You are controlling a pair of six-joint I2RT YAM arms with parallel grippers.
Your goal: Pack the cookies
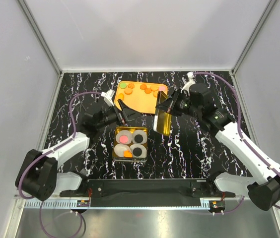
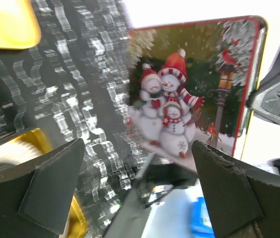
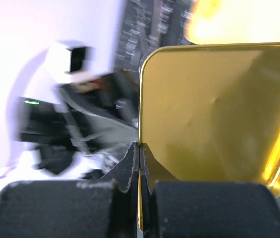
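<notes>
Several orange cookies (image 1: pixel 150 88) and one green one (image 1: pixel 123 85) lie on the orange tray (image 1: pixel 137 101) at the back. A yellow tin (image 1: pixel 116 130) in the middle holds white paper cups with pink (image 1: pixel 125 137), black (image 1: pixel 138 150) and orange (image 1: pixel 127 154) cookies. My right gripper (image 1: pixel 167 106) is shut on the tin's lid (image 1: pixel 163 119), holding it on edge right of the tin. The right wrist view shows the lid's gold inside (image 3: pixel 214 109) pinched in that gripper (image 3: pixel 139 153). My left gripper (image 1: pixel 128 115) is open and empty, facing the lid's snowman print (image 2: pixel 189 89); in its wrist view (image 2: pixel 137 148) nothing lies between the fingers.
The black marbled table (image 1: pixel 199 148) is walled by white panels on three sides. The tin's yellow rim (image 2: pixel 35 139) and a cup show at the left of the left wrist view. The tray's edge (image 3: pixel 239 20) is blurred at the top of the right wrist view.
</notes>
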